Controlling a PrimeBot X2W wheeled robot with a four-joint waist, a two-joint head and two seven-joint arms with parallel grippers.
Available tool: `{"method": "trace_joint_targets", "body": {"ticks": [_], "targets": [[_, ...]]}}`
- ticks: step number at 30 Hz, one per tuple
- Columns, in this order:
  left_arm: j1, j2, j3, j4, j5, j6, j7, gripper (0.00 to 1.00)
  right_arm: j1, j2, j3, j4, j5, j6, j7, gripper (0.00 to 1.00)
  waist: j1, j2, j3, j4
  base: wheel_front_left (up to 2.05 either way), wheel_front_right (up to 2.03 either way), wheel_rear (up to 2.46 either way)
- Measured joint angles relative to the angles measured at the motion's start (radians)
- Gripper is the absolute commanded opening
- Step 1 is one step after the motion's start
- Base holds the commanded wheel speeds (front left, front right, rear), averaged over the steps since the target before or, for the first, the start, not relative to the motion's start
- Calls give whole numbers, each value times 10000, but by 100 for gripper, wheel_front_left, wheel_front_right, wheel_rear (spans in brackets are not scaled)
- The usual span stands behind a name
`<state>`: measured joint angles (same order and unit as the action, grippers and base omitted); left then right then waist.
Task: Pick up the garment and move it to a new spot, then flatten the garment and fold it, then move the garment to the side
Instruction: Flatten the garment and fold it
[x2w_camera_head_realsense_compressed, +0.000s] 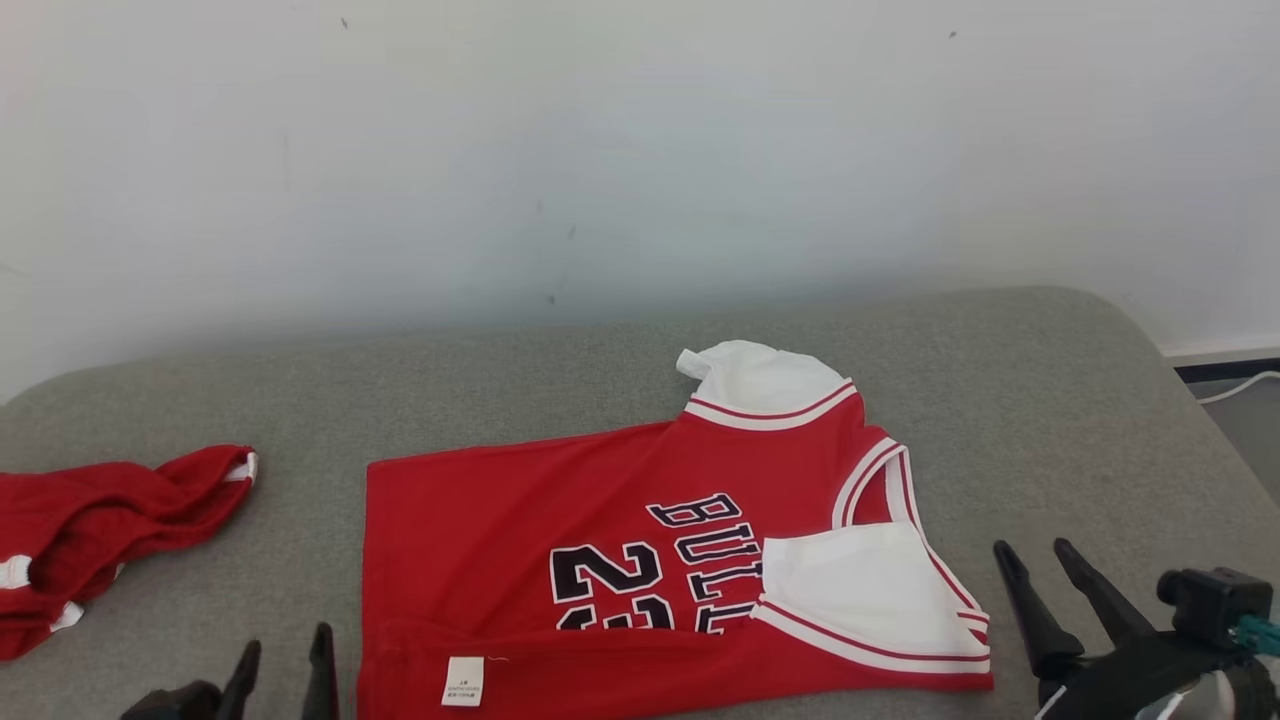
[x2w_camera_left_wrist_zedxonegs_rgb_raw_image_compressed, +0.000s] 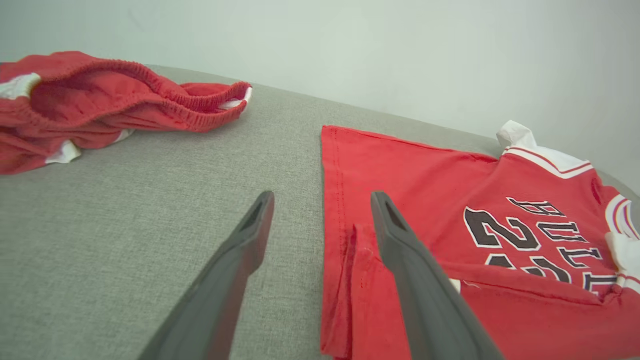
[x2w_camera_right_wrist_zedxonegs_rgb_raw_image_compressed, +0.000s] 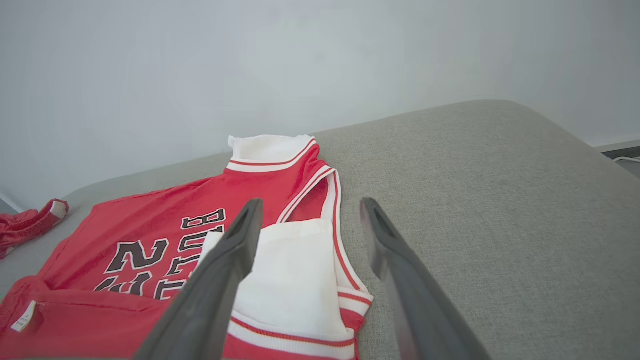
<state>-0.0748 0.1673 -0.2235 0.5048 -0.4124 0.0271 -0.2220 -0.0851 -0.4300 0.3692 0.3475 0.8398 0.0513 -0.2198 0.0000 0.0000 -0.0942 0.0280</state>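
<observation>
Red-wht jersey (x2w_camera_head_realsense_compressed: 480, 530); gry cushion (x2w_camera_head_realsense_compressed: 1000, 400)

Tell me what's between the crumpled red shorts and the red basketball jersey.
Bare grey fabric surface lies between the crumpled red shorts and the red basketball jersey, shown in the head view.

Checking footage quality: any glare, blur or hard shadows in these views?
Head view: soft even light, no glare, jersey lettering crisp. Left wrist view: left fingers look soft close to the lens. Right wrist view: right fingers slightly blurred, jersey sharp.

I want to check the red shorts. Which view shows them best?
Left wrist view: the shorts are close, waistband plain. Head view shows them smaller, cut at the edge; right wrist view catches a small corner.
</observation>
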Motion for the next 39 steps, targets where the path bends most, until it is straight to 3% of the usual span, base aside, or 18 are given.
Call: {"method": "trace_joint_targets", "body": {"ticks": [10,17,27,39], "targets": [[924,428,144,-1887,487,535,-171,100,35,-334,-109,-1960,-1083,-736,-182,100,0,0,-116,34,0,0,0],[1521,412,351,-3273,688,704,-178,100,1196,-577,-752,-2953,-1233,-1396,-270,100,0,0,-9,-8,0,0,0],[1932,211,531,-4188,708,836,-161,100,1659,-527,-1260,-3630,-1220,-1580,-276,100,1,0,190,-90,0,0,0],[1933,560,554,-4443,2222,961,562,100,1815,-533,-1285,-3862,-1534,-1670,-265,100,0,0,289,148,0,0,0]]}}
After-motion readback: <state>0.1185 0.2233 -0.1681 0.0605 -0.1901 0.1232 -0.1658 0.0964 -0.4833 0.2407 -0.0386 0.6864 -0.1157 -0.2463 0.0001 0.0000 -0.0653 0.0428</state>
